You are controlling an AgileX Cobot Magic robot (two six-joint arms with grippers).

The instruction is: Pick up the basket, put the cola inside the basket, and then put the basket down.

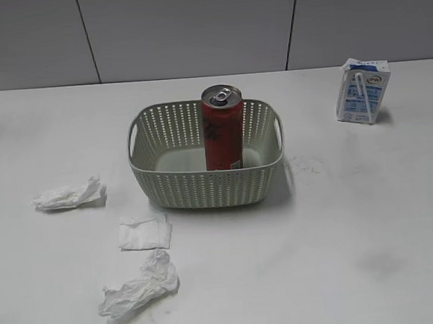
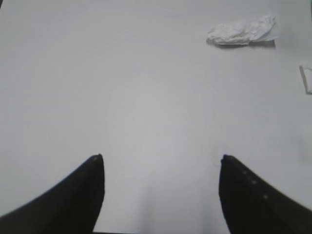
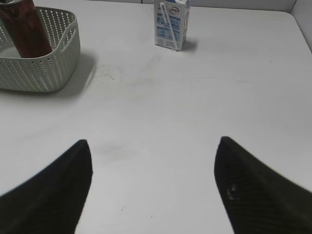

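The cola (image 1: 223,128) stands upright inside the basket (image 1: 203,187), which rests on the table (image 1: 371,225) at frame centre, so the job looks finished. The left claw (image 2: 161,158) and right claw (image 3: 152,141) hover over bare tabletop, both spread wide and empty, apparently backed off since nothing needs holding.

Exterior looks down slantwise; right wrist view shares the basket (image 1: 203,182) nearby.

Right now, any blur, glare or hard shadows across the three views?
Exterior: sharp, soft shadow right of the sage-green perforated plastic basket. Left wrist: soft focus, washed-out white table, left claw fingertips blurred. Right wrist: fairly sharp, glare-free; right claw fingertips blurred.
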